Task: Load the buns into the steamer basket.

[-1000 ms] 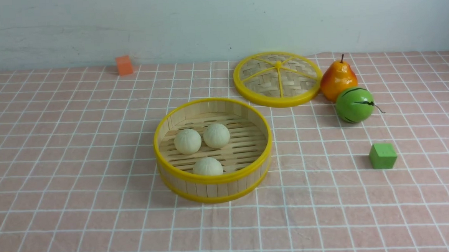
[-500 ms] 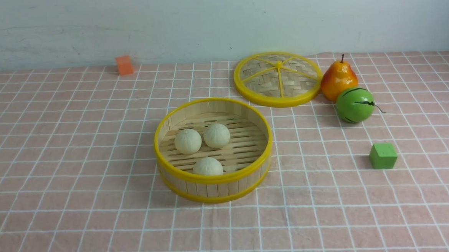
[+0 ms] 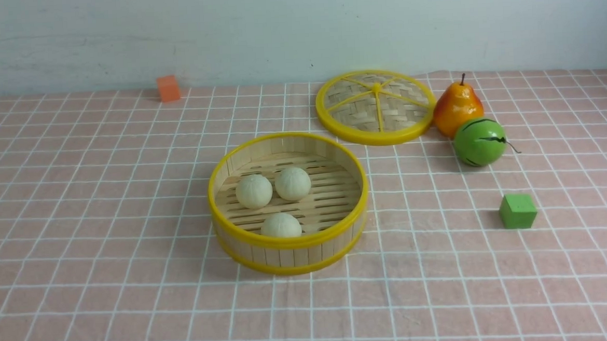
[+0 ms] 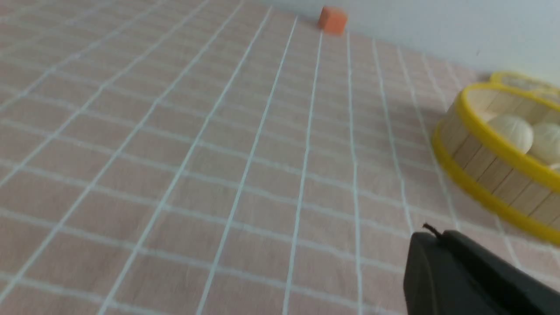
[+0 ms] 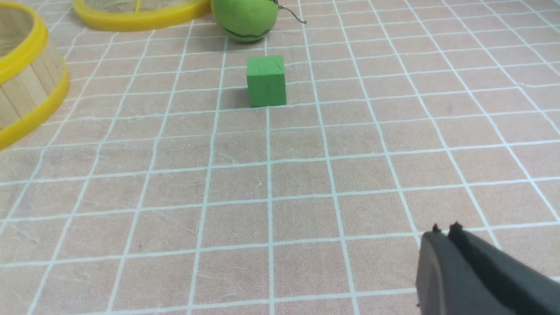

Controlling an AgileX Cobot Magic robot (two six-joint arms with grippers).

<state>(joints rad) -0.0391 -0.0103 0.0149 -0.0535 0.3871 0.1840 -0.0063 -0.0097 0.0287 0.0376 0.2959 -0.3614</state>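
Nearest are the robot's two grippers, seen only in the wrist views. The left gripper has its fingertips together, holding nothing. The right gripper also has its tips together, with nothing between them. Neither appears in the front view.

Farther in, a round bamboo basket with yellow rims sits on the table, a little left of its middle and well apart from the far edge. Inside are all three cream-white buns: one close to the basket's near wall, and a left one and a right one just beyond it, side by side.

Toward the table's right edge stands a small green block. Beyond it lies a green striped ball, with an orange-red pear just behind. Left of the pear, near the far edge, the woven lid lies flat, off the basket. An orange block stands at the far edge, toward the left, before a pale wall.

Nothing on the table has visibly shifted over the last second. The buns rest in place, so the task looks finished; the arms probably need only remain clear.
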